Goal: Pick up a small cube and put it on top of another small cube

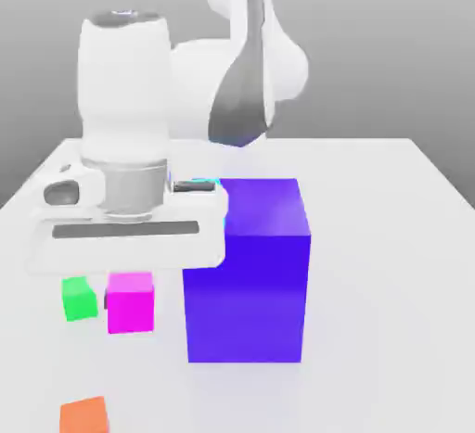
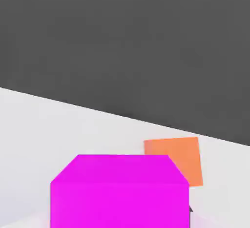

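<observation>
**My claw clamped on the pink cube, beside the big blue block**

My arm comes in from above and behind. The wrist points straight down, so my white hand sits level over the table. My claw [image 1: 130, 278] hangs under that flat hand body, and it is closed on the small magenta cube [image 1: 130, 302]. In the exterior view the cube's top edge tucks right up under my hand. In the hand view the same cube [image 2: 119, 193] sits large and close between my fingers, though the fingers themselves are mostly hidden there. I cannot tell whether the cube rests on the table or hangs just above it.

The table [image 1: 390, 236] is plain white and flat. Behind it the room is an even grey backdrop, darker in the hand view.

A small green cube [image 1: 80, 298] stands just beside my cube, on the exterior view's left, slightly farther back. A small orange cube [image 1: 84, 415] lies nearer the camera, well apart from both, and it also appears past the magenta cube in the hand view [image 2: 178, 163]. A large blue-purple block [image 1: 249, 269] stands close on the exterior view's right. It is far taller than the small cubes, and its top corner sits level with my hand.
</observation>
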Controlling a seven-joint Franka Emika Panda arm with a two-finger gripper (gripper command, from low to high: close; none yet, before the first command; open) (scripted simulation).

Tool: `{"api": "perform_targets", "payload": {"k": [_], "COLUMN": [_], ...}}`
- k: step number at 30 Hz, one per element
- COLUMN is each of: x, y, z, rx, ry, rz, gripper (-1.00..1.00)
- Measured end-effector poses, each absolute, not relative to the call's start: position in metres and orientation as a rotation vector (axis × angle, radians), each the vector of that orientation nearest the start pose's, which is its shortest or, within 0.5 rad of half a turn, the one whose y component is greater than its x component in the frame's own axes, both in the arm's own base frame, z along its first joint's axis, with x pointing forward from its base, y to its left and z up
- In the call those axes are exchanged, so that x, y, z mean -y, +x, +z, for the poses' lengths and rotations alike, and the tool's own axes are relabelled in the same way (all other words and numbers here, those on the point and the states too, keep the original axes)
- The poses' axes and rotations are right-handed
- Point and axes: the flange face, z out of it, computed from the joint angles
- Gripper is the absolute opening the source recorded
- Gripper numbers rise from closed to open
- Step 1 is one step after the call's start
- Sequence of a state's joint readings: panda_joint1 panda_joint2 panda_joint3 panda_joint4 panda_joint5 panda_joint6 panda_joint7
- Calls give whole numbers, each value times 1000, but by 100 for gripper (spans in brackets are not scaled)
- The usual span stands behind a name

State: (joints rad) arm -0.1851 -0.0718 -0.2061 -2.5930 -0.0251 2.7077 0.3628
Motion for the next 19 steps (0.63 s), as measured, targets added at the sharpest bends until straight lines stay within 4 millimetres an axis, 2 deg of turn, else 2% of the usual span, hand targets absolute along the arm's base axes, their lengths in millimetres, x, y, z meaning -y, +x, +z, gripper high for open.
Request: {"api": "perform_targets", "payload": {"k": [5,7,9,11,16,17,19], "x": [244,256,260,261,260,260,260], "y": [347,310,277,268,265,264,264], "z": [287,270,250,233,187,181,181], "rx": [-1507,-1643,-1752,-1784,-1792,-1795,-1795], "ry": [-2745,-2673,-2606,-2582,-2577,-2576,-2576], "rz": [-211,-129,-40,-11,-1,0,0], "gripper": [-100,-100,-100,-100,-100,100,100]}}
